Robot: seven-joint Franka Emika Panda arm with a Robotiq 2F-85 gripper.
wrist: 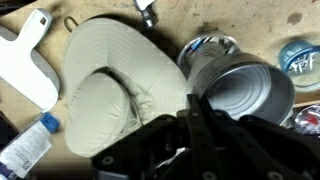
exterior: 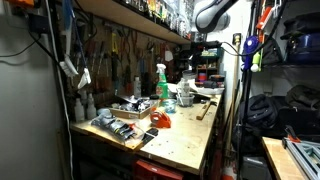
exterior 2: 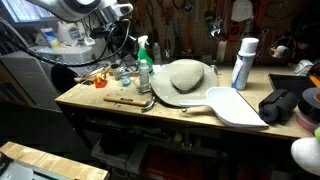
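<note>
The claw [wrist: 190, 110] hangs over the middle of the surface [exterior 2: 88, 97]. Its two dark fingers are pressed together along a seam, with the rim of an open tin can between them. Directly under it lies a beige sun hat [wrist: 115, 80].

The hat lies brim-down and crown-up. In the wrist view its long axis runs from the top of the picture to the bottom, with the rounded crown at the lower end and the wide brim fanning toward the top. In an exterior view the hat [exterior 2: 185, 78] sits mid-surface, back from the front edge.

The can overlaps the hat's brim in the wrist view and its mouth faces the wrist camera — whether it hangs upright I cannot tell. A blue-tinted tub stands just beyond the can.

A white dustpan [exterior 2: 235, 105] rests at the front edge beside the hat. A hammer [exterior 2: 130, 101] lies near the front edge on the hat's other side, and a spray can stands beside the crown.
</note>
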